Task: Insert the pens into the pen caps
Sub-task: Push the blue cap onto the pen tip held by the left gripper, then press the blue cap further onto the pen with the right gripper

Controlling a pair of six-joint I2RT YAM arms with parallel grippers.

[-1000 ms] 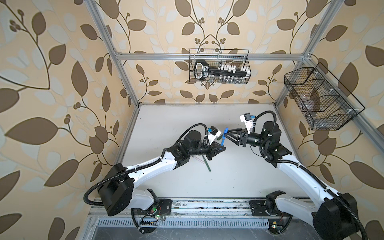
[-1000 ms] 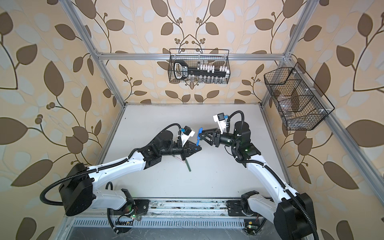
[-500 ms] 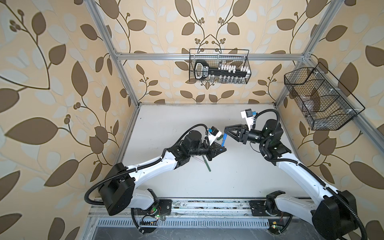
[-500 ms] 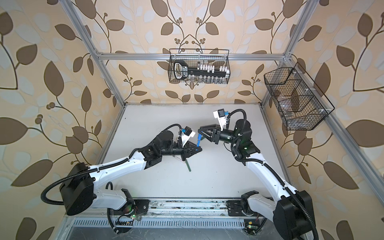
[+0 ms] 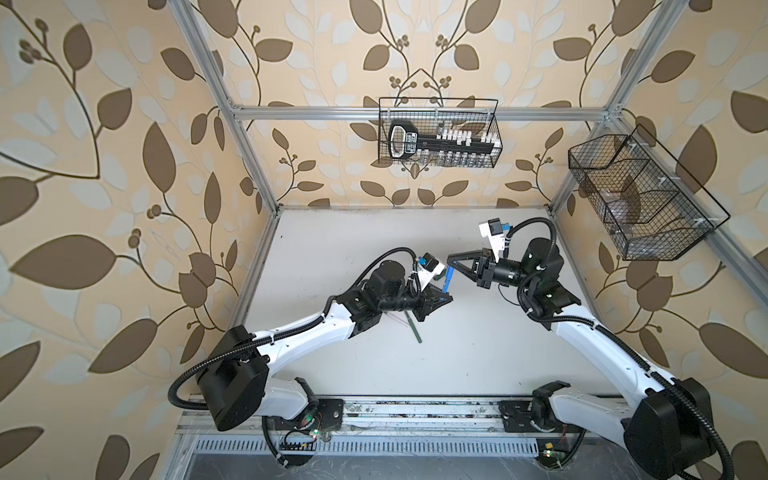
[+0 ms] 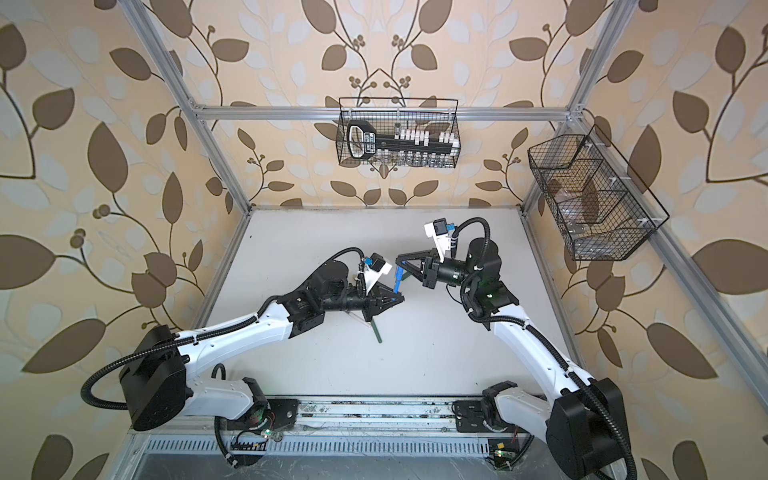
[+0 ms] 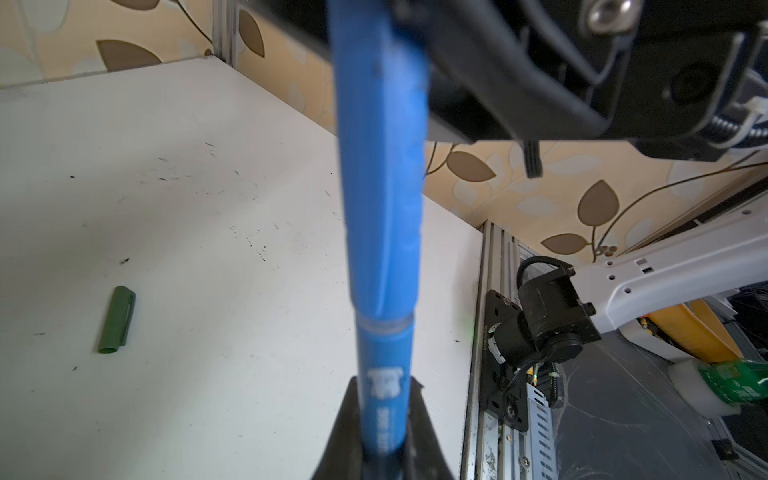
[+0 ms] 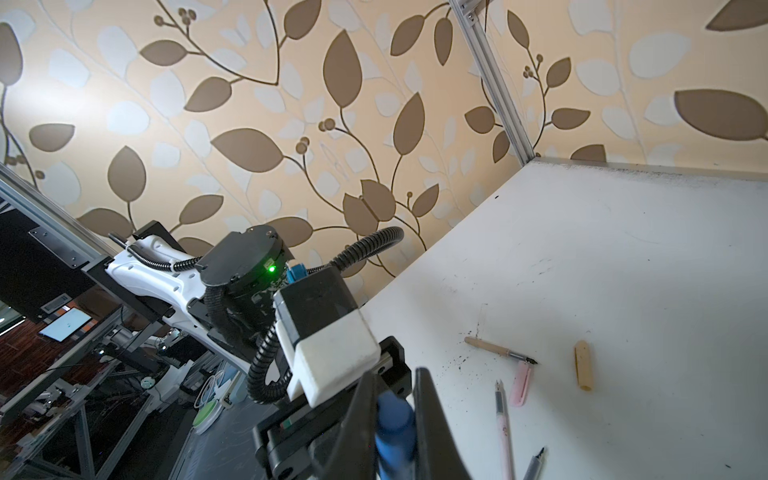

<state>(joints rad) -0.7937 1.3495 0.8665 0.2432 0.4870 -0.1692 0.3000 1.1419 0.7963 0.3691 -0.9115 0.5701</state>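
My left gripper (image 5: 445, 297) (image 7: 384, 386) is shut on the lower body of a blue pen (image 5: 448, 277) (image 7: 384, 365), which stands steeply above the white table (image 5: 332, 249). A blue pen cap (image 7: 380, 166) (image 8: 395, 428) covers the pen's upper end. My right gripper (image 5: 451, 262) (image 8: 395, 395) is shut on that cap. A dark green pen (image 5: 414, 329) lies on the table below the left gripper. In the left wrist view a green cap (image 7: 117, 320) lies alone. The right wrist view shows a tan pen (image 8: 498, 349), a pink cap (image 8: 521, 382), a tan cap (image 8: 583, 371) and a pink pen (image 8: 503, 428).
A wire basket (image 5: 440, 133) with a black tool hangs on the back wall. A second wire basket (image 5: 640, 199) hangs on the right wall. Aluminium frame posts edge the table, and a metal rail (image 5: 415, 411) runs along its front.
The right gripper's jaws stood open round the top of the blue pen and have now closed on the cap. The left arm has held still with the pen.
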